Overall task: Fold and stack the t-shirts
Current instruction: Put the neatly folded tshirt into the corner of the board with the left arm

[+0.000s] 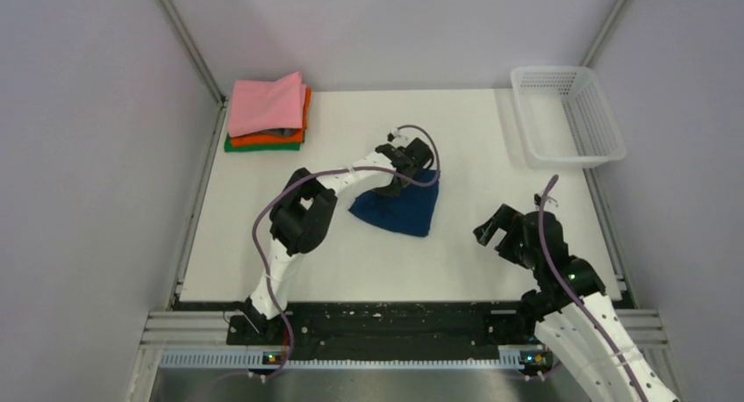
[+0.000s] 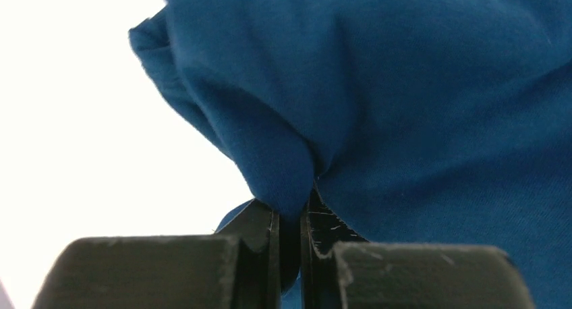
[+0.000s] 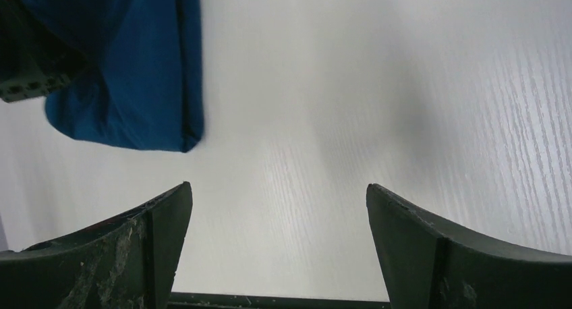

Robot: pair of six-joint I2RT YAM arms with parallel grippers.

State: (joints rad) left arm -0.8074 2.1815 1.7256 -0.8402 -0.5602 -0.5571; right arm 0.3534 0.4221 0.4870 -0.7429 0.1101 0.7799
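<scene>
One white table (image 1: 474, 121) carries everything. Mesh basket (image 1: 548, 69) sits at 2 o'clock. Stack at 10 o'clock: pink shirt (image 1: 266, 104) on top, orange shirt (image 1: 279, 139) under it, green shirt (image 1: 237, 146) at bottom, so 3 look done. Blue shirt (image 1: 399, 211) lies near centre, folded to a small rough square, one edge bunched. Prob. the last one; it needs tidying, then moving onto the stack. Left gripper (image 2: 290, 218) is at its 12 o'clock edge, jaws pinched on a fold of blue cloth. Right gripper (image 3: 278, 208) hovers at 4 o'clock, jaws wide apart, holding nothing.
</scene>
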